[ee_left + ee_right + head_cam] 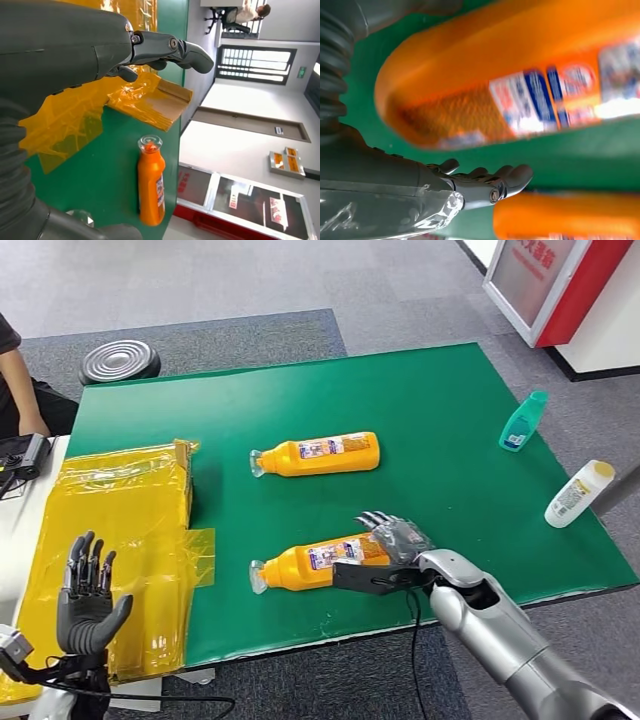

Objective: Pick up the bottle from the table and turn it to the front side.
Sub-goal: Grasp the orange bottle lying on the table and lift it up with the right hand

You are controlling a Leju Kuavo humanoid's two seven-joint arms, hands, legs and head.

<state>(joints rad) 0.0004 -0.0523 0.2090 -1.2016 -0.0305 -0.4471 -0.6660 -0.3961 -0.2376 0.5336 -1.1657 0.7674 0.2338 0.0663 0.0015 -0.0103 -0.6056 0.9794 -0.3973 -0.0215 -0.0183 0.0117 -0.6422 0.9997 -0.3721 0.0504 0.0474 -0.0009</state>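
Observation:
Two orange bottles with clear caps lie on their sides on the green mat (453, 390), caps pointing left. My right hand (389, 550) straddles the base end of the near bottle (317, 562), fingers (381, 522) behind it and the thumb in front. In the right wrist view the thumb (508, 180) stands a little off the near bottle (501, 80), with green mat showing between them. The far bottle (317, 454) lies untouched and also appears in the left wrist view (151, 182). My left hand (87, 595) hovers open over the yellow box, fingers spread (170, 47).
A yellow-taped box (113, 510) covers the mat's left end. A teal bottle (523, 421) and a white bottle with a yellow cap (578, 493) stand near the right edge. A person (15, 380) sits at far left beside a black stool (119, 361).

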